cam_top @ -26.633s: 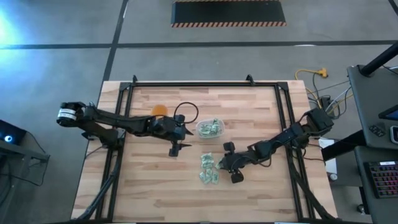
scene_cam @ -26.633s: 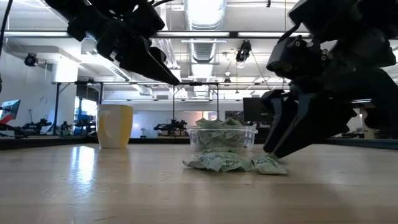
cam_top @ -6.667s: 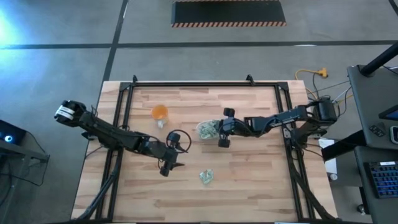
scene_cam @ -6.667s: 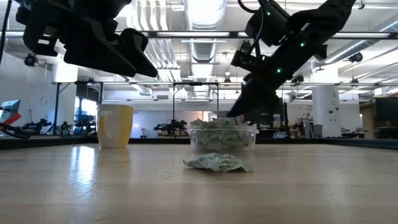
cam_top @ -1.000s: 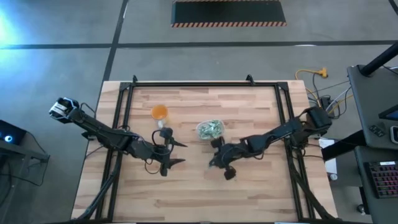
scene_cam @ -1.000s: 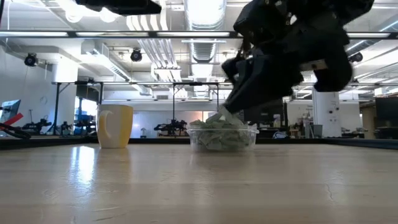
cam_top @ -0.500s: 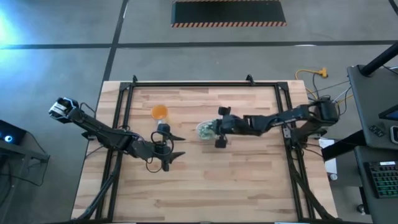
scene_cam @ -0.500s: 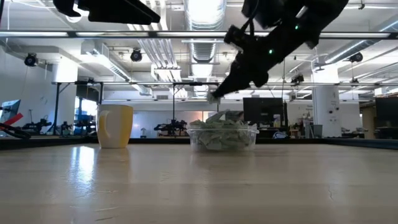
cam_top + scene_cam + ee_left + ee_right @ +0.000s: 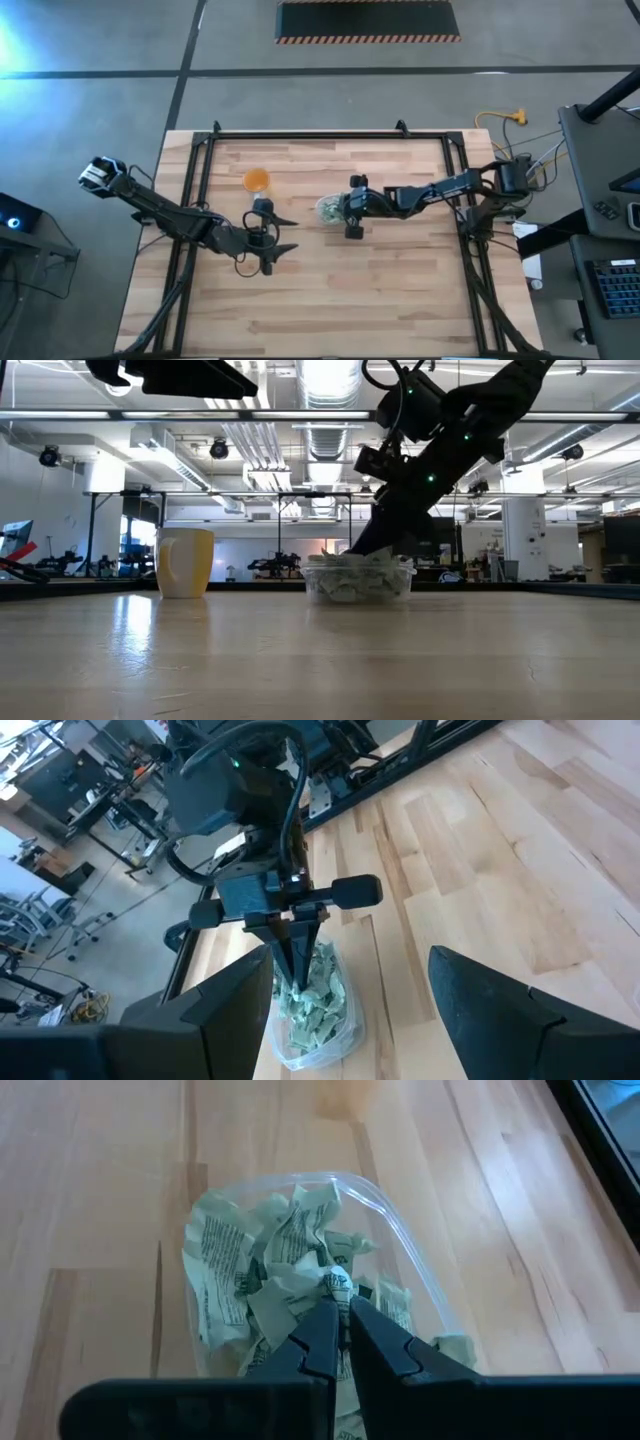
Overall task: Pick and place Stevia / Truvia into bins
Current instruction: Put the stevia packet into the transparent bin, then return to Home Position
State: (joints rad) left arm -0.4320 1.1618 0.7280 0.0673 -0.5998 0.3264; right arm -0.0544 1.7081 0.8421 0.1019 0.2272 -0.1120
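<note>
Stevia / Truvia packets (image 9: pixel 275 1275) lie heaped inside the clear tub (image 9: pixel 395 1245), which stands on the wooden table (image 9: pixel 400 290) near its middle. In the high view the tub (image 9: pixel 331 208) sits between the orange cup (image 9: pixel 257 180) and the right arm.

Right end effector (image 9: pixel 338 1312): positioned directly over the tub, tips down among the packets. The two fingers are pressed together with only a thin gap visible between them in the right wrist view; their tips sit against a crumpled packet at the top of the heap. Whether a packet is pinched between them cannot be told. In the low view the right end effector (image 9: pixel 372 538) descends at a slant into the tub (image 9: pixel 358 581), and the cup (image 9: pixel 185 562) stands well apart from it.

Left end effector (image 9: pixel 281 235): raised above the table, well apart from the tub, on the side toward the left arm's base. Its fingers (image 9: pixel 240 1000) are spread wide and carry nothing. The left wrist view looks between them at the tub (image 9: pixel 310 1020) and the right end effector (image 9: pixel 296 965).
</note>
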